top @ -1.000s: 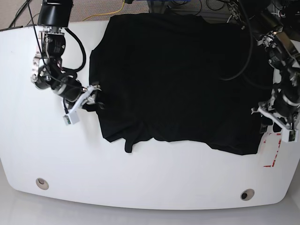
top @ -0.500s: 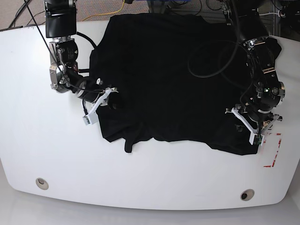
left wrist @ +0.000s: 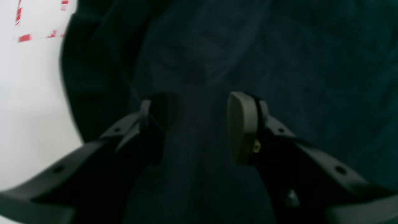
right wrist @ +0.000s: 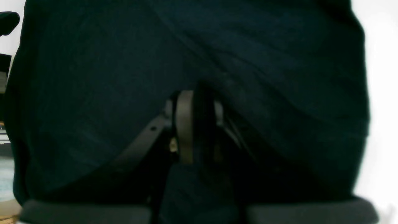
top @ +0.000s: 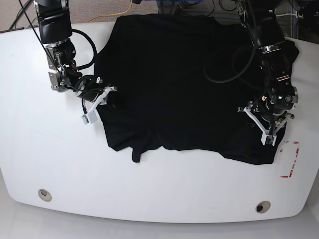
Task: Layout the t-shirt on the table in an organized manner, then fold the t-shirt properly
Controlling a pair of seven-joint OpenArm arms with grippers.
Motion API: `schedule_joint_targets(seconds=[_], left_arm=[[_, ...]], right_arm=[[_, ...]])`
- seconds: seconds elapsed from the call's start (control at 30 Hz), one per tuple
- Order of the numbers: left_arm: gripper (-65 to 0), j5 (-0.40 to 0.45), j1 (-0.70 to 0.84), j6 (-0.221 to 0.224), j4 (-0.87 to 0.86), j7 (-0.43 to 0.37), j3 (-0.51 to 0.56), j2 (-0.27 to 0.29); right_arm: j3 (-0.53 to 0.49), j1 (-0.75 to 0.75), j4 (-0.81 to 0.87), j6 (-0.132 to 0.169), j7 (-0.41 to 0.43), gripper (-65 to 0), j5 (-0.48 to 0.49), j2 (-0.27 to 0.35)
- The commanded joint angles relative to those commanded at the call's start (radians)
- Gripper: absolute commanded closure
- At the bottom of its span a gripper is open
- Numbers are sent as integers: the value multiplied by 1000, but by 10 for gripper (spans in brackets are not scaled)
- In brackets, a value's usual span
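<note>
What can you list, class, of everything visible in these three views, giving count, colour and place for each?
t-shirt: one, black, spread over the far middle of the table.
table: one, glossy white, fills the base view.
grommet holes: two, round, near the front edge, one toward each corner.
red tape marks: a few, on the table beside the shirt's near corner, on the base view's right.
cables: several, yellow and black, beyond the far edge.
left end effector: one, dark, open over the shirt near its edge.
right end effector: one, dark, shut on the t-shirt at the opposite edge.
</note>
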Motion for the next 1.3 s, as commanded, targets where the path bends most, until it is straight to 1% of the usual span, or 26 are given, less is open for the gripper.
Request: schedule_joint_targets(seconds=[0.07,0.1,0.13,0.17,0.27,0.3,0.37,0.43,0.47,0.7,0.77,0.87,0.97,1.03,1.13,1.17,1.3], left_arm=[[-281,0,0,0,0,0,0,0],[-281,0,0,0,0,0,2,2],[-281,0,0,0,0,0,2,2],[-281,0,0,0,0,0,2,2],[-281,0,-2,-2,0,0,12,3],[-281,0,-2,-2,-2,0,32,3],[-281,0,-2,-2,-2,0,66,3],[-281,0,-2,-2,-2,0,92,3],[-281,0,-2,-2,-2,0,109,3],[-281,-2,-3,-2,-2,0,138,6],[-281,-2,-12,-2,-2,0,138,18],[-281,-2,-21,-2,-2,0,138,25],[-281,-2,-28,-2,-2,0,138,25],[-281,-2,-29,-2,-2,0,143,25],[-281,-2,-29,-2,6,0,143,23],[-281,-2,-29,-2,8,0,143,23],[-281,-2,-21,-2,26,0,138,15]], right_arm=[[-17,38,-31,28,2,-87,-58,5],[-25,61,-64,57,3,-87,-103,3],[-26,77,-84,74,5,-87,-127,3],[-26,101,-120,101,5,-87,-169,2],[-26,167,-212,160,11,-87,-269,-25],[-26,201,-253,187,25,-87,-321,-37],[-26,245,-311,227,57,-87,-393,-52],[-26,279,-364,244,97,-87,-448,-63],[-26,310,-405,252,132,-87,-491,-77],[-26,446,-578,252,301,-87,-647,-129],[-26,477,-605,252,347,-87,-678,-138],[-26,503,-612,252,379,-87,-697,-140],[-26,520,-605,252,381,-87,-698,-137],[-25,520,-566,252,368,-87,-697,-132],[-2,483,-450,252,290,-87,-695,-121],[25,450,-377,252,238,-87,-695,-109],[130,319,-103,252,71,-87,-697,-106]])
